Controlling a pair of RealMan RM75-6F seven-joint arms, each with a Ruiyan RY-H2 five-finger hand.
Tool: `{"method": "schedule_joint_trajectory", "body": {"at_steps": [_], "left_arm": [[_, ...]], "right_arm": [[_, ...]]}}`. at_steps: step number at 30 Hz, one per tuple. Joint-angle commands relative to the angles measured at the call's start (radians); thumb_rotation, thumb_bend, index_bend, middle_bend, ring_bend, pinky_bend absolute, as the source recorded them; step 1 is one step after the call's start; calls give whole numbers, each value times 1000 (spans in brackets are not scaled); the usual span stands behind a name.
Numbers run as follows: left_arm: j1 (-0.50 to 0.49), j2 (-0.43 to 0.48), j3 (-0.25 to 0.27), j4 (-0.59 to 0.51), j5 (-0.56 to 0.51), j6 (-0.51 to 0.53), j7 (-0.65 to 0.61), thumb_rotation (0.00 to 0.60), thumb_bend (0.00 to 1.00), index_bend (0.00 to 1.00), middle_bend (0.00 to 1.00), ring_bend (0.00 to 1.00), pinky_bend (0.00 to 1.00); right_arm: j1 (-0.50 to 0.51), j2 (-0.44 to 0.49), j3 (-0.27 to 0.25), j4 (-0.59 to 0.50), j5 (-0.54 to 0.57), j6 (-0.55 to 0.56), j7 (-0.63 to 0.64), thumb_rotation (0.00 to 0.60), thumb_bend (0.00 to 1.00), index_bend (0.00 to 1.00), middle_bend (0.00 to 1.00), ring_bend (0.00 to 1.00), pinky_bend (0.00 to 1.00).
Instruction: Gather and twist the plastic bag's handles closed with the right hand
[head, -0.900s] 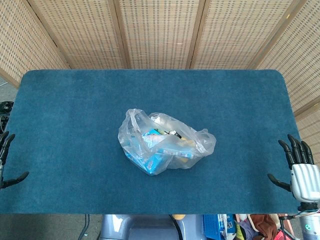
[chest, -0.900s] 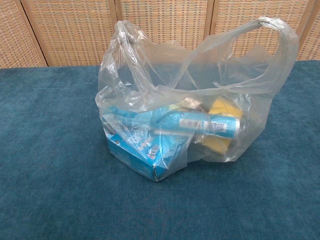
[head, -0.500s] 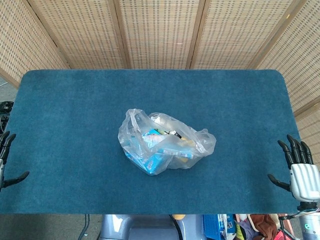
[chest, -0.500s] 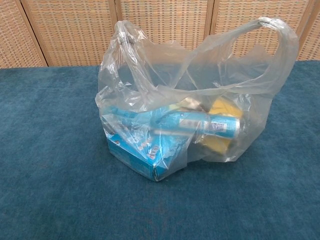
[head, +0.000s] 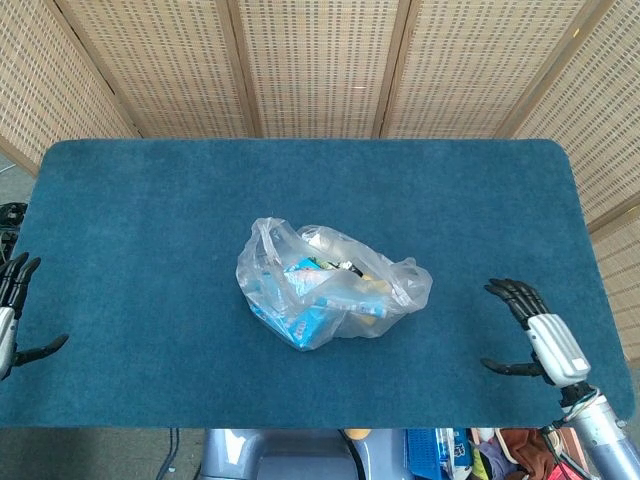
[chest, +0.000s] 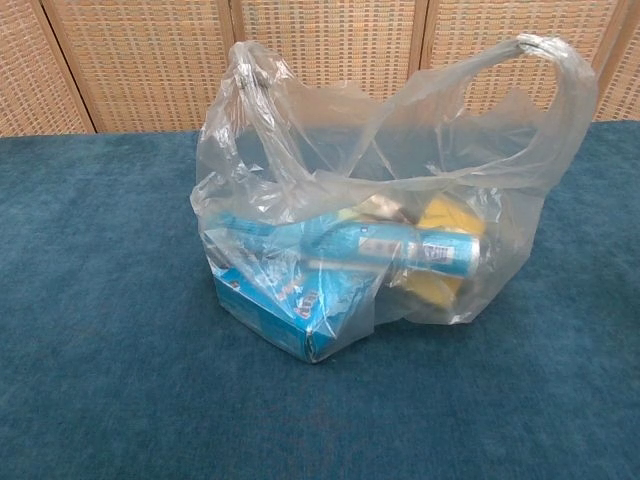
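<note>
Perhaps a lab: wicker screens (head: 320, 65).

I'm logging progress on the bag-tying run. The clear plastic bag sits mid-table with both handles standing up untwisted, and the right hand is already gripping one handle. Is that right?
Not quite. The right hand grips nothing: the head view shows it open, fingers spread, over the blue table well right of the plastic bag. The rest holds; in the chest view both handles stand up, untwisted.

At the lower right of the head view the right hand (head: 540, 338) has slim black fingers, a silver-white back plate and a grey wrist, while the left hand (head: 14, 318) at the left edge shows black fingers.
</note>
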Motion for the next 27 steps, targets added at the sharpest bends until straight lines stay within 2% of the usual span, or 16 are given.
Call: {"method": "schedule_joint_trajectory", "body": {"at_steps": [1,11,22,27], "left_arm": [[-10,9,-12,-24,-17,-12,13,600,66,0,0,0,0],[-35,7,-29,-48,-48,-40,33,600,65,0,0,0,0],[-36,11,-37,-41,-64,-38,18,600,65,0,0,0,0],[-38,10,-36,-38,-66,-38,20,600,65,0,0,0,0]], "right_arm": [[92,28,-12,-36,-77,-66,141,600,0,119,127,0,0],[209,31,1,-122,-78,-161,251,600,0,119,137,0,0],[303,-29,50,-153,13,-254,196,600,46,120,139,1,0],[335,-56,71,-156,53,-276,229,600,98,134,159,29,0]]}}
